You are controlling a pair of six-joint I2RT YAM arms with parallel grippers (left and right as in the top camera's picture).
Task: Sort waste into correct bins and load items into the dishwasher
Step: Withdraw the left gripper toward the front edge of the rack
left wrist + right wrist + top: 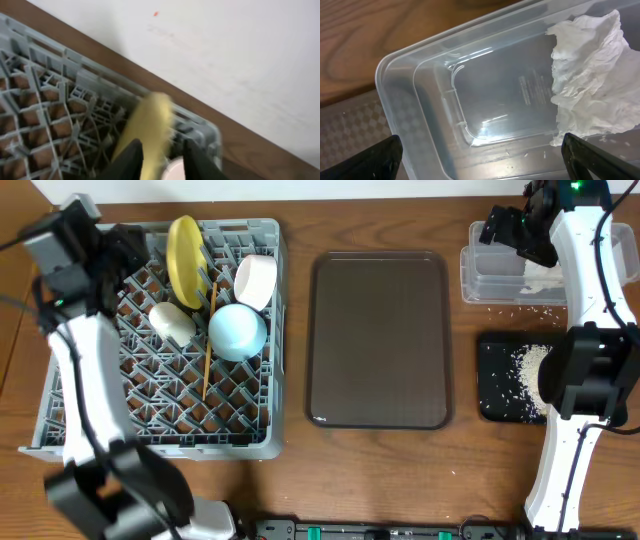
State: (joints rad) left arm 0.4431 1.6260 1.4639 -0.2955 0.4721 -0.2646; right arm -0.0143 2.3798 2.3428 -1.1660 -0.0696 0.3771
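Though unseen from either wrist, rice scraps [527, 365] on black tray [495, 398] — overhead

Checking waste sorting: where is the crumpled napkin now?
Overhead, the napkin lies inside the clear tub at the table's far right corner, toward the tub's right end, just beyond the black tray.

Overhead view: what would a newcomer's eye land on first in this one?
The big grey dish rack on the left, where a yellow plate stands on edge near a light blue bowl. Next, the whitish rice scraps on the black tray at the right, with grains spilled onto the table toward the clear tub that holds a crumpled white napkin.
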